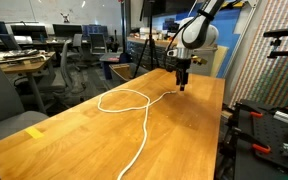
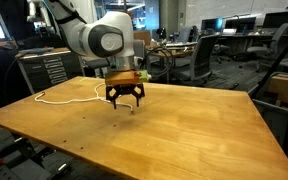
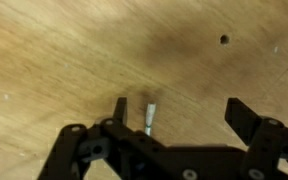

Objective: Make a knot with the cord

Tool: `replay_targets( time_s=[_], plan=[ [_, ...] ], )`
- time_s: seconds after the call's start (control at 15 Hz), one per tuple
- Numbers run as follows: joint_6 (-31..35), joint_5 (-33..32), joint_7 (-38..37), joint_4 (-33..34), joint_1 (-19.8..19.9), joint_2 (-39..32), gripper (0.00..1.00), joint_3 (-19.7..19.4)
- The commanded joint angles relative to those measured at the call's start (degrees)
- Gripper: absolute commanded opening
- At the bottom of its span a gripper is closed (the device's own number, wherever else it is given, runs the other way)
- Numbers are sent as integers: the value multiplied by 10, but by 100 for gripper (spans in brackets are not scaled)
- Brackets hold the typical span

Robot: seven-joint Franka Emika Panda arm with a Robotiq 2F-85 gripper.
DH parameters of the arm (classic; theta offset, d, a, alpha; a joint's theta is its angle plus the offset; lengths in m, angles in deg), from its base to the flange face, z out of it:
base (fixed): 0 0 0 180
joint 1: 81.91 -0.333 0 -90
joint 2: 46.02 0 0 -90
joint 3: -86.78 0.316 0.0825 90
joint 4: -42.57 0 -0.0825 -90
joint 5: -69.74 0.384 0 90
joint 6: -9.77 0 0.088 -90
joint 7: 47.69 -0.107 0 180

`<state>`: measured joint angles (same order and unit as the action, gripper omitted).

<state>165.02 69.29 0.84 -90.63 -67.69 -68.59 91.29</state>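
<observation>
The cord (image 1: 145,132) is a thin white rope lying on the wooden table (image 1: 74,135). It makes a wide loop, and a tail runs toward the near edge. In an exterior view the cord (image 2: 69,101) trails away behind the arm. My gripper (image 1: 183,86) hangs just above the table at the cord's far end, also seen in an exterior view (image 2: 126,104). In the wrist view the gripper (image 3: 179,112) is open, and the cord's end (image 3: 150,118) lies on the wood close to one finger (image 3: 120,108), free of both.
Office chairs (image 1: 79,55) and desks stand beyond the table. A rack with red-handled gear (image 1: 269,125) stands close to one table edge. A dark hole (image 3: 224,40) marks the wood ahead of the gripper. A chair (image 2: 199,60) stands behind the table.
</observation>
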Motion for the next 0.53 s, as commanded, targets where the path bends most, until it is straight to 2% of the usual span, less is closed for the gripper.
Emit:
replay_targets(
  time_s=[0.0, 0.13, 0.2, 0.33, 0.47],
  plan=[
    [96, 14, -9, -6, -4, -28, 100, 19],
    [129, 7, -26, -5, -1, -44, 99, 27],
    [144, -2, -34, -6, -3, -50, 78, 26],
    [164, -30, -52, -4, -17, -58, 68, 6],
    [165, -51, -67, 0, -24, -62, 53, -7]
  ],
)
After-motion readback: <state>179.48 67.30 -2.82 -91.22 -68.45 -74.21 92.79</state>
